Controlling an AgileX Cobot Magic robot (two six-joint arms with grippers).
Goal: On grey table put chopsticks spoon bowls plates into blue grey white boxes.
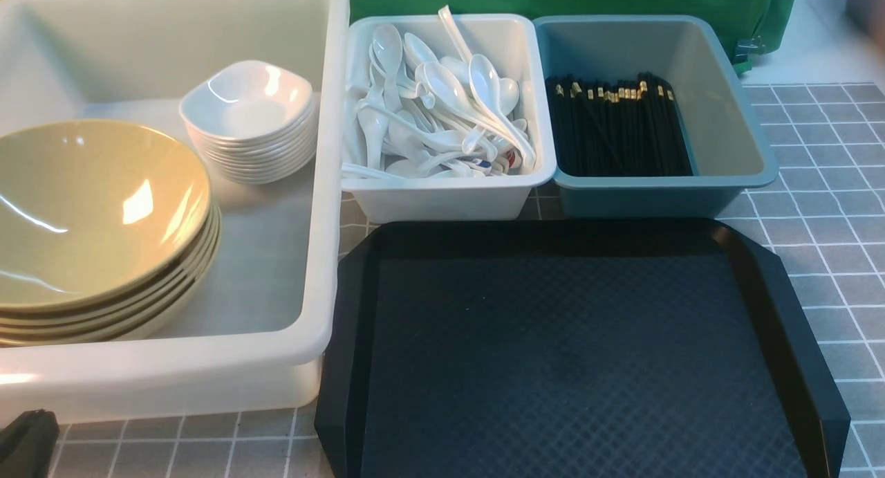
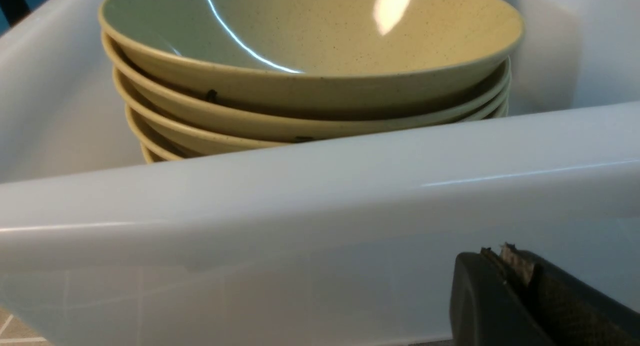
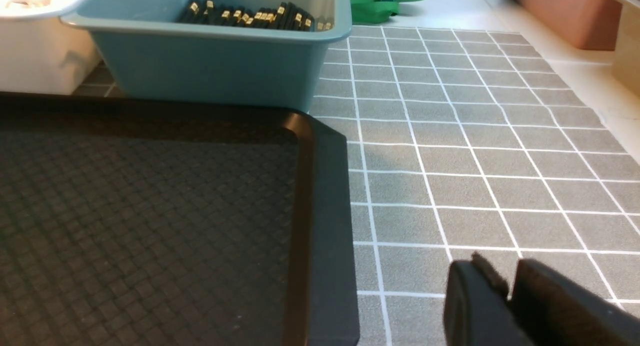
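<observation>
Starting nearest the robot, the black tray (image 1: 574, 353) is seen at six o'clock on the grey table (image 1: 830, 256) with nothing on it, so the sorting is judged finished or at a pause between items. The left gripper (image 2: 507, 266) is held low outside the near wall of the large white tub (image 1: 207, 374) at about eight o'clock, its jaws pressed together on nothing. The right gripper (image 3: 505, 286) is held over bare table just beside the tray at four o'clock, with only a narrow slit visible between its jaws and nothing in it. Farther off, the bowls (image 1: 90, 222) are stacked in the tub at nine o'clock, with small white bowls piled behind them. At twelve o'clock the spoons (image 1: 442, 111) are heaped in the white box (image 1: 449, 194), and at one o'clock the chopsticks (image 1: 615, 125) are laid in the blue-grey box (image 1: 733, 153). No loose piece is seen, so any next move would call for a new item to be found first.
</observation>
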